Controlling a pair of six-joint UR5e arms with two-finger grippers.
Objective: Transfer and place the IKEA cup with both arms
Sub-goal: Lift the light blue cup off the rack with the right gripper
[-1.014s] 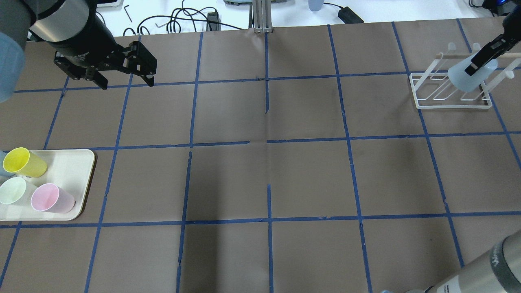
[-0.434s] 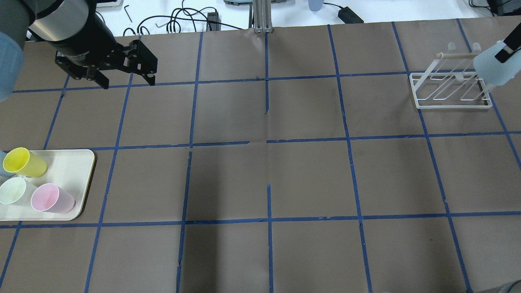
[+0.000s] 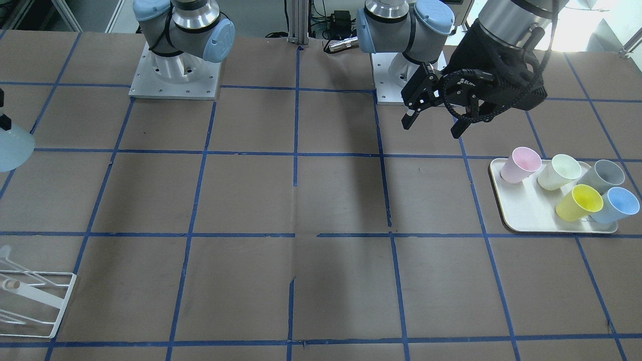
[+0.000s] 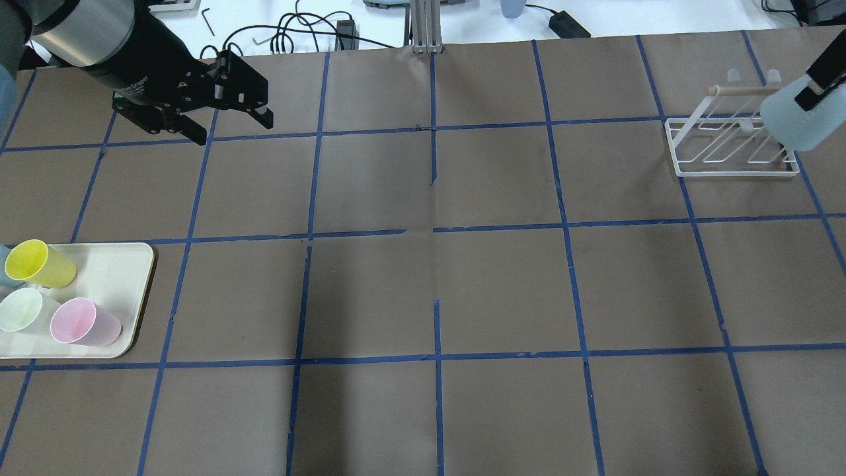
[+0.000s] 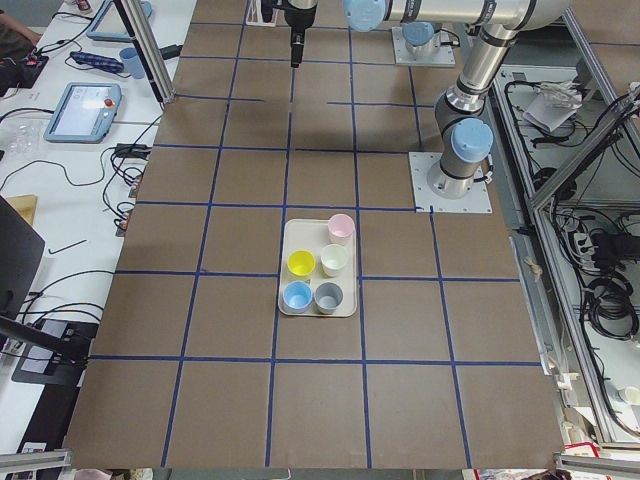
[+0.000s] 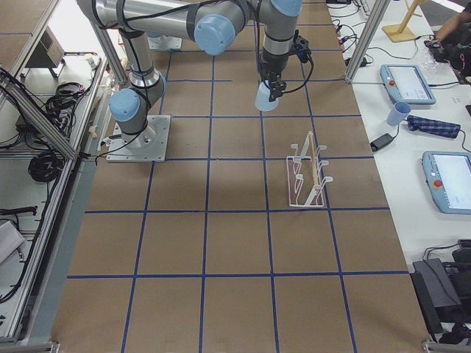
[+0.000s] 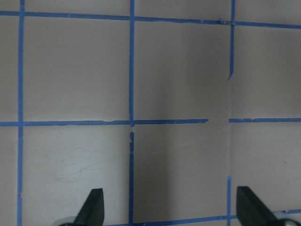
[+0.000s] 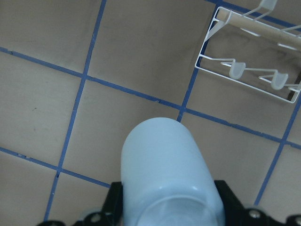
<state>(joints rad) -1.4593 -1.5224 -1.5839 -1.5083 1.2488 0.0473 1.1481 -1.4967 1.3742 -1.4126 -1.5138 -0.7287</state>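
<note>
My right gripper (image 4: 818,78) is shut on the IKEA cup (image 4: 792,122), a pale sky-blue tumbler, and holds it in the air near the white wire rack (image 4: 733,149). The cup also shows in the right wrist view (image 8: 167,165), at the front-facing view's left edge (image 3: 12,145), and in the exterior right view (image 6: 266,97), apart from the rack (image 6: 309,176). My left gripper (image 4: 231,129) is open and empty above the table's far left. It also shows in the front-facing view (image 3: 434,125), and its fingertips (image 7: 94,209) frame bare paper.
A cream tray (image 3: 526,215) at the table's left end holds pink (image 3: 521,164), pale green (image 3: 559,172), grey (image 3: 602,176), yellow (image 3: 579,202) and a second blue cup (image 3: 616,204). Brown paper with blue tape lines covers the table. Cables lie past the far edge (image 4: 291,33).
My right gripper has carried the cup off the rack, up and to the right. My left gripper has shifted slightly right and away from the robot, still open.
</note>
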